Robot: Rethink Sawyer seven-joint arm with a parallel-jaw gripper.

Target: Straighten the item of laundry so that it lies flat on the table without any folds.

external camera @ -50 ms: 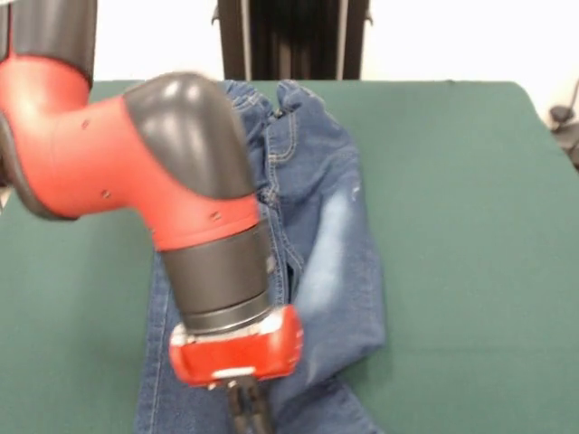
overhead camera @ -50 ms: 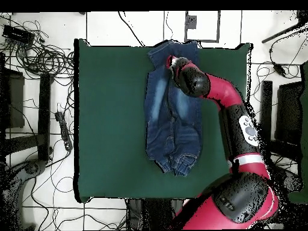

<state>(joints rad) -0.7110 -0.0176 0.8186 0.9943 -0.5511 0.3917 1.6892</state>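
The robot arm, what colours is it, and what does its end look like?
The arm is shiny red with rounded black joint caps and a black cylinder section. Its end is a red block with a thin black pincer below. Overhead, one link carries a white panel.

This was a robot lab, not a home. A big red robot arm (overhead camera @ -50 ms: pixel 231 114) reached over a green table (overhead camera @ -50 ms: pixel 108 120). Black cables (overhead camera @ -50 ms: pixel 42 57) lay in heaps on the white tiled floor (overhead camera @ -50 ms: pixel 108 27), and dark stands (overhead camera @ -50 ms: pixel 24 114) stood around the table.
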